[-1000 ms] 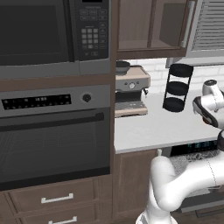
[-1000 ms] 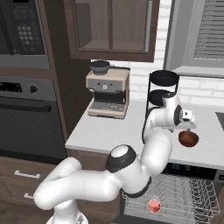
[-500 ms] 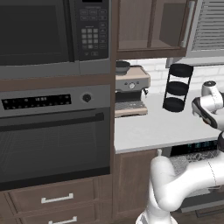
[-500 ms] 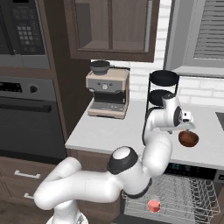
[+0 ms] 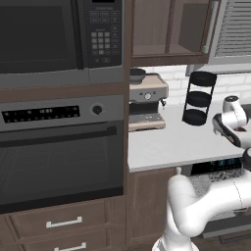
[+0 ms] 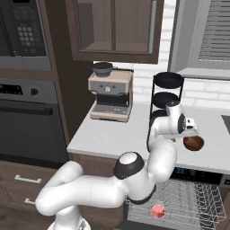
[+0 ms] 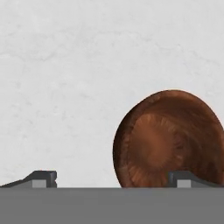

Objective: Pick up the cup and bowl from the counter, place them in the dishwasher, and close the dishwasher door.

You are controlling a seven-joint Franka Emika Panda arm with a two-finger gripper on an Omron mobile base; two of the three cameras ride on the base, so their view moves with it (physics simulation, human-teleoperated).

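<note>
Running along the left of both base views stands a dark wood column with a microwave (image 5: 59, 34) above a black-glass wall oven (image 5: 61, 147), its right edge closing off the counter (image 6: 121, 137) on that side. From that edge the pale, faintly mottled stone slab stretches rightward — bare along its front lip, with a boxy tan-and-steel espresso machine (image 6: 111, 95) set back against the white brick wall. Further right a black three-tier round rack (image 6: 166, 96) stands near the wall, and the white arm rises in front of it, its wrist bent over the counter. At the wrist the gripper (image 6: 191, 133) sits just above a brown bowl (image 6: 193, 143), a rounded wooden-looking shape with a grainy, fibrous surface. In the hand view the bowl (image 7: 168, 138) lies over the pale stone with its round base or hollow turned toward the camera — which of the two cannot be told — and its rim tilted. One dark fingertip (image 7: 186, 178) overlaps the bowl's lower edge while the other stands well apart to the left over bare stone, so the jaws are spread wide; whether they grip the bowl cannot be told. Below the counter's front edge the dishwasher (image 6: 179, 202) stands open, its grey wire rack (image 6: 197, 197) exposed, and a small red cup (image 6: 157, 211) rests in it.
</note>
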